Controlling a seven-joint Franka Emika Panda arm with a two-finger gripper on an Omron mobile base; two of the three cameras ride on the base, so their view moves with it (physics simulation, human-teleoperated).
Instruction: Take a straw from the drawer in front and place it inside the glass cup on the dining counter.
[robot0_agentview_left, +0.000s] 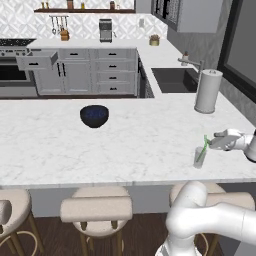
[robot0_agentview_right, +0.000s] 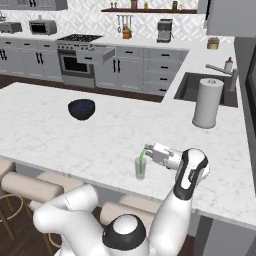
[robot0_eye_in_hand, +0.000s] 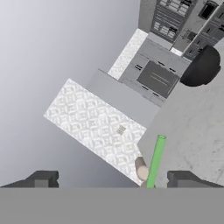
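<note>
One bright green straw (robot0_agentview_left: 202, 150) stands tilted inside the glass cup (robot0_agentview_left: 199, 157), its top leaning over the rim toward the gripper (robot0_agentview_left: 214, 140). I judge the straw very light, thin and easily crushed, so any hold belongs on its upper half with gentle pressure. The cup looks fragile and easy to tip; it holds nothing but the straw. In the hand view the jaws stand wide apart with the straw (robot0_eye_in_hand: 155, 161) between them, gripping nothing. The cup sits on the marble table (robot0_agentview_left: 125, 145) close to its stool-side edge. A dark blue bowl (robot0_agentview_left: 94, 115) rests well away from the cup, its contents hidden; a paper-towel roll (robot0_agentview_left: 208, 91) stands behind the cup. Far beyond, the drawer (robot0_agentview_left: 37, 60) hangs open.
</note>
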